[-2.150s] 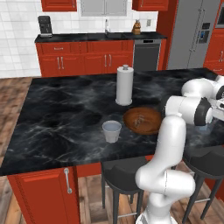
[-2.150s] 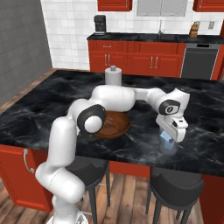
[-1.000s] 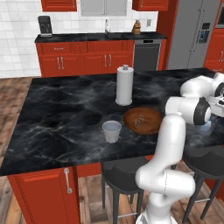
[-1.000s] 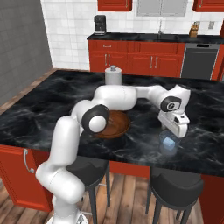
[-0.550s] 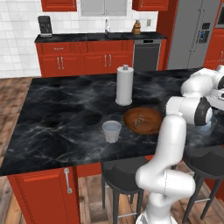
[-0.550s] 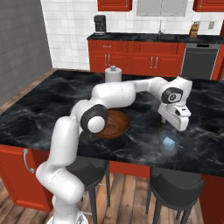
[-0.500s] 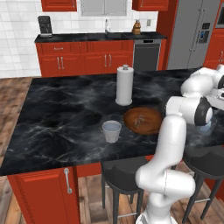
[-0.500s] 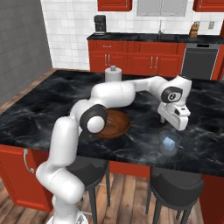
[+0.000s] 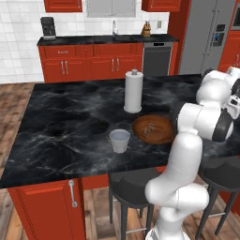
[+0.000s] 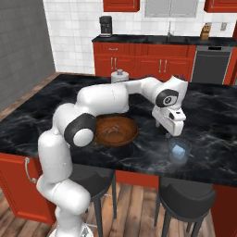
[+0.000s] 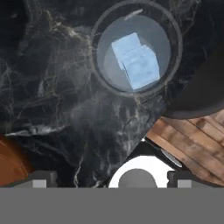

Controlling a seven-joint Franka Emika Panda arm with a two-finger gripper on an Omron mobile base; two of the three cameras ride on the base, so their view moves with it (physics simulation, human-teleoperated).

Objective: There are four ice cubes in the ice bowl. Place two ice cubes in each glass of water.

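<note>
On the black marble bench (image 10: 217, 115), your hand (image 10: 172, 126) hangs open and empty behind and to the left of the near glass of water (image 10: 179, 150), which sits close to the front edge, to the right of the ice bowl (image 10: 113, 131). From the hand camera, that glass (image 11: 136, 52) holds two ice cubes (image 11: 136, 62), stacked and overlapping near its middle. This half of the job looks done.

The second glass of water (image 9: 120, 140) stands to the left of the wooden bowl (image 9: 154, 130), in front of the paper-towel roll (image 9: 133, 91). Whether it already holds ice cannot be told at this size; nor can the cubes left in the bowl be counted.

To do the next step well, swing across to the bowl with the hand kept wide. Come down over one cube at a time and close gently; small slick cubes likely skid.

No brand, label or writing is legible anywhere.
</note>
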